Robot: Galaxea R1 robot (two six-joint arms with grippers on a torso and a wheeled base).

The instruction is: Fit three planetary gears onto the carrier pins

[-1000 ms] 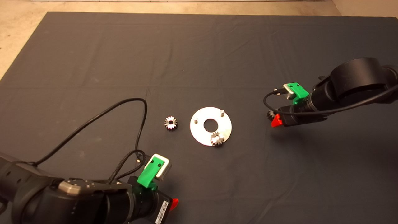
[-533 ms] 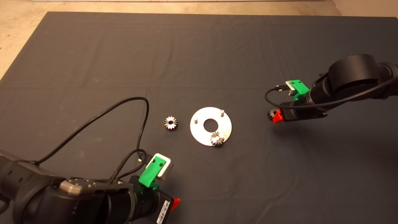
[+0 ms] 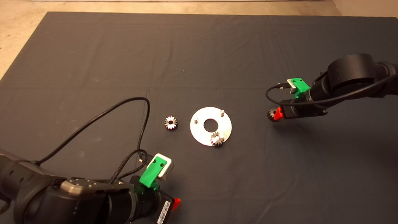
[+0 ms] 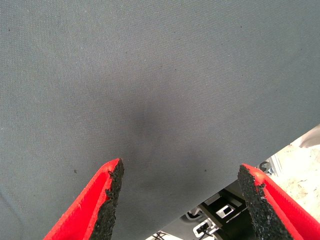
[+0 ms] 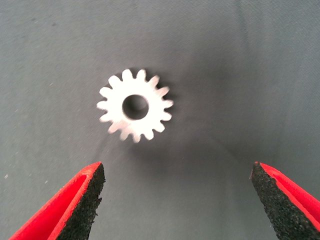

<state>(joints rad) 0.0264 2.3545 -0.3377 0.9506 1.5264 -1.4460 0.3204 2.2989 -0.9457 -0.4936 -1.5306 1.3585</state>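
The shiny round disc [image 3: 199,134] lies mid-mat with two bare carrier pins [image 3: 195,119] [image 3: 222,112] standing on it. One planetary gear [image 3: 217,138] sits on the disc's near rim, over the third pin. A second gear [image 3: 170,123] lies flat on the mat left of the disc. A third gear [image 3: 272,114] [image 5: 135,105] lies flat to the right, just ahead of my right gripper [image 3: 278,113] [image 5: 177,200]. That gripper is open above it and does not touch it. My left gripper [image 3: 175,203] [image 4: 180,195] is open over bare mat at the lower left.
The dark mat [image 3: 199,56] covers the table, with pale floor [image 3: 18,37] beyond its far and left edges. A black cable [image 3: 124,102] loops from the left arm over the mat, left of the loose gear.
My right gripper has shifted a little toward the far side of the mat, uncovering more of the right-hand gear. The gears, the disc and the left arm have barely moved.
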